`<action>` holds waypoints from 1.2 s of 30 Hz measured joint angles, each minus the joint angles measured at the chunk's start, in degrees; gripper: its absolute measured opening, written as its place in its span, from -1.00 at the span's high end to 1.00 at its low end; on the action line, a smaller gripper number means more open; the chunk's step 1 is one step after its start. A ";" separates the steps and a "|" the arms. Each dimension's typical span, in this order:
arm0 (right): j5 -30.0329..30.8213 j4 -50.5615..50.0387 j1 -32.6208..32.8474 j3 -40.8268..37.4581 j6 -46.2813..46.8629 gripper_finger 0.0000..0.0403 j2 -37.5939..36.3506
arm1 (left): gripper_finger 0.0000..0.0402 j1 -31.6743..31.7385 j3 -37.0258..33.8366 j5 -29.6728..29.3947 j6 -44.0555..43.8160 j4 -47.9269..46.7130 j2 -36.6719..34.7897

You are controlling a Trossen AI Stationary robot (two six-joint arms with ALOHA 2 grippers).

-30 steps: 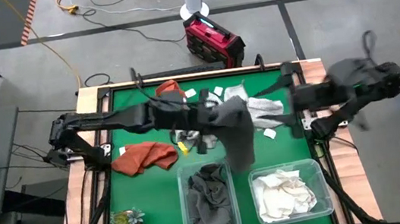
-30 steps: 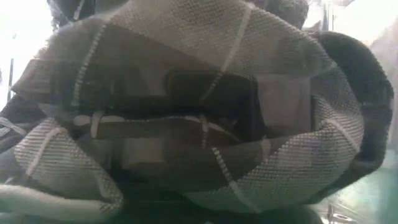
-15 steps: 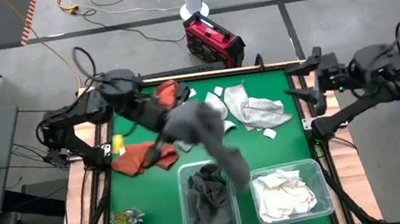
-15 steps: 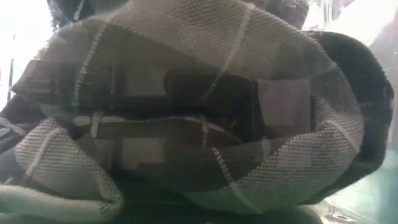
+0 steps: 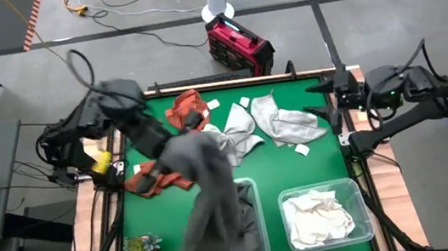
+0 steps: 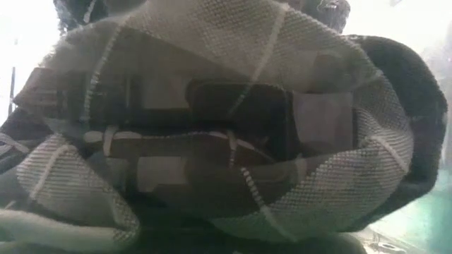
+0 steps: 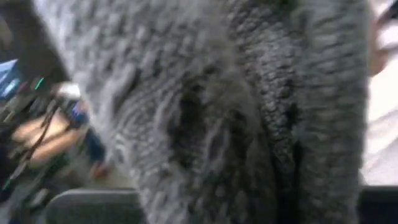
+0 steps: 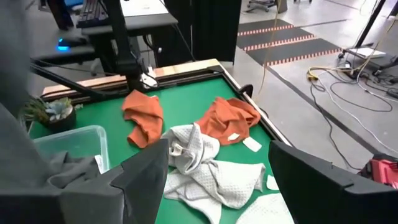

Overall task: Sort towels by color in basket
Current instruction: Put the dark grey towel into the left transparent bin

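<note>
No readable writing; small white tags [image 5: 212,105] blank from here. Clear plastic bin [image 5: 251,192] holds dark grey towels [image 5: 240,222]; second clear bin [image 5: 322,191] holds white towels [image 5: 321,219]. Left end effector [image 5: 167,150] carries dark grey towel [image 5: 206,188], knobbly weave, hanging over first bin; fingers shut on the cloth. Rust-orange towels [image 5: 158,178] and light grey towels [image 5: 279,123] crumpled on green bench [image 5: 331,159]. Right end effector [image 8: 217,171] spread wide, empty, at bench's right edge. Checked waffle cloth [image 6: 226,134] fills low view.

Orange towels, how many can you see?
2. One orange towel lies at the mat's far edge, the other at its left side, partly under the hanging grey towel. More could be hidden.
</note>
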 joint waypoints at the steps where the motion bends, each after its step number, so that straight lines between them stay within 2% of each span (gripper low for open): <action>1: 0.00 0.02 0.00 -0.13 -0.02 -0.52 0.13 | 0.90 0.00 -0.72 -1.64 0.90 -0.12 0.14; 5: -0.03 0.24 0.02 -0.19 -0.02 -0.52 1.12 | 0.89 0.00 -1.96 -4.89 0.01 3.81 0.09; 6: -0.04 0.18 0.02 -0.19 0.00 -0.52 1.27 | 0.89 -0.02 -1.95 -8.45 -0.30 4.47 -0.10; 10: -0.08 0.34 0.09 -0.19 -0.02 -0.52 2.25 | 0.89 -0.81 -1.86 -28.69 0.10 5.27 -0.17; 12: -0.13 0.39 0.09 -0.19 -0.03 -0.52 2.86 | 0.89 -0.81 -2.60 -32.89 0.79 6.10 0.55; 22: -0.24 0.35 0.09 -0.17 -0.06 -0.52 4.51 | 0.89 -5.56 -9.54 -31.11 0.97 8.64 1.45; 27: -0.26 0.35 0.09 -0.17 -0.02 -0.52 4.45 | 0.90 -11.61 -14.52 -30.13 7.01 15.34 1.23; 29: -0.26 0.35 0.09 -0.17 -0.02 -0.52 4.39 | 0.90 -13.09 -15.52 -30.08 8.53 12.50 1.18; 31: -0.26 0.35 0.09 -0.17 -0.02 -0.52 4.36 | 0.90 -13.44 -15.72 -30.18 7.64 5.51 1.20; 34: -0.25 0.31 0.09 -0.17 -0.02 -0.52 4.36 | 0.90 -12.79 -15.80 -27.58 0.83 -3.99 1.29; 36: -0.26 0.31 0.08 -0.17 -0.02 -0.52 4.38 | 0.90 -12.23 -16.31 -26.04 -4.24 -6.43 1.65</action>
